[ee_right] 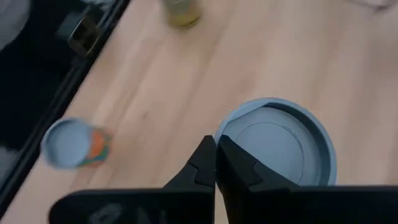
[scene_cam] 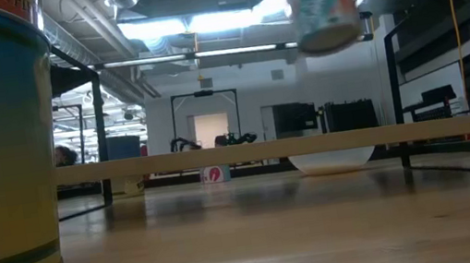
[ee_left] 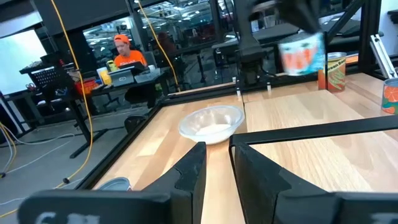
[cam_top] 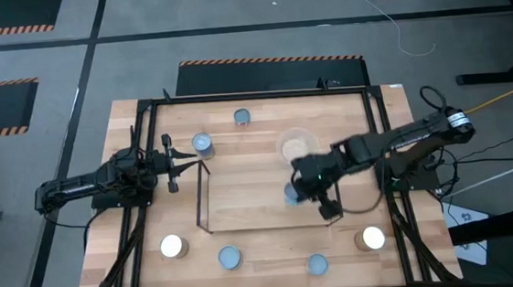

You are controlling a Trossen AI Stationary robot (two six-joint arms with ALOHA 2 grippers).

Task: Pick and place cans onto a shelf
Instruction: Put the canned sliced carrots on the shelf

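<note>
The right hand [ee_right: 216, 163] is held over the middle of the bench [cam_top: 264, 239], its two dark fingers pressed together on the rim of a can [ee_right: 277, 144] with a pale blue-silver lid. In the low view this held can is seen lifted clear of the bench surface, hanging beneath the hand. From above, it is placed over the right-hand part of the shelf [cam_top: 208, 202], a low wooden board on frames of thin black rods, and just beside the clear dish [cam_top: 298, 145].

The left hand [ee_left: 217, 169] is parked at the left edge of the bench, pointed toward the shelf. Its fingers are set slightly apart and nothing is seen between them.

Six more cans are stood upright on the bench: two [cam_top: 202, 145] [cam_top: 242, 117] along the far side, near the left hand, and four [cam_top: 173, 247] [cam_top: 230, 256] [cam_top: 316, 264] [cam_top: 372, 238] along the near edge. None of them is set on the shelf.

Beyond the bench, a seated person [ee_left: 124, 59] in an orange cap is seen at a desk.
</note>
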